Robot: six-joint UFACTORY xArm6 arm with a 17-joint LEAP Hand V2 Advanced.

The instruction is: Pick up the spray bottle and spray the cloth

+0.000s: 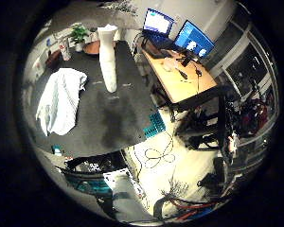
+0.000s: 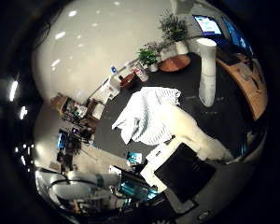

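Fingers (image 2: 196, 135): one white finger extends straight from the hand (image 2: 186, 163) in the lower right of the thumb-side frame, uncurled and holding nothing, its tip above the striped cloth. Spray bottle (image 1: 108, 56): a tall white bottle standing upright on the table, in the upper centre of the little-finger-side frame and well apart from the hand. Cloth (image 1: 60, 99): a white, faintly striped cloth lying crumpled on the table at centre left, near the bottle but not touching it. Background: potted plants (image 2: 148, 57) at the table's far end; a wooden desk (image 1: 187, 80) with two lit monitors (image 1: 195, 39) at upper right.
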